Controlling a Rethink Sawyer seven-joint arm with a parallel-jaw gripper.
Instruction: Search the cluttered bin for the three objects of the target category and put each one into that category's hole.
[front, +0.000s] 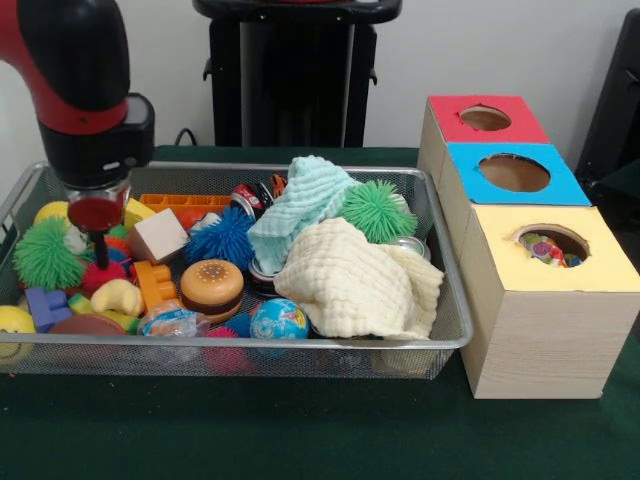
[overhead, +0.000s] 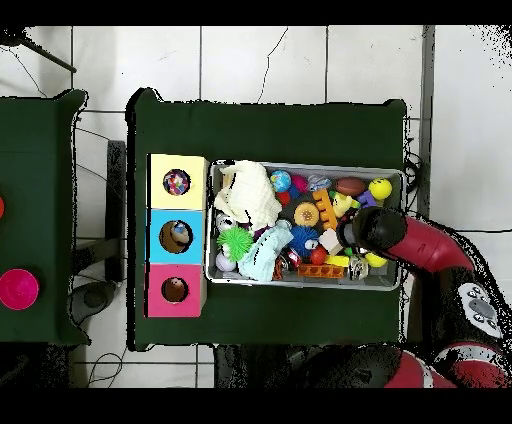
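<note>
1. One red and black arm (front: 75, 80) comes down at the left end of the wire-mesh bin (front: 300, 343); its gripper (front: 98, 250) dips among the toys there, and whether it is open or closed cannot be told.
2. Around the gripper lie a green spiky ball (front: 45, 252), a pale wooden block (front: 157, 236), an orange brick (front: 153, 281) and blue blocks (front: 42, 305).
3. Toward the middle sit a toy hamburger (front: 211, 288), a blue spiky ball (front: 220, 239) and a small globe ball (front: 278, 320).
4. Right of these, a pale-yellow waffle cloth (front: 350, 280) covers the bin's right part, with a mint-green cloth (front: 300, 205) behind it and a second green spiky ball (front: 377, 210) beside that.
5. No polka-dot cloth shows loose in the bin in either view.
6. Beside the bin's right end stand three boxes: red-topped (front: 470, 135) farthest, blue-topped (front: 560, 185) in the middle, yellow-topped (front: 500, 250) nearest the camera.
7. Inside the yellow box's hole (front: 552, 244), multicoloured dotted fabric (front: 545, 248) is visible; the overhead view also shows speckled colour in that hole (overhead: 177, 182).
</note>
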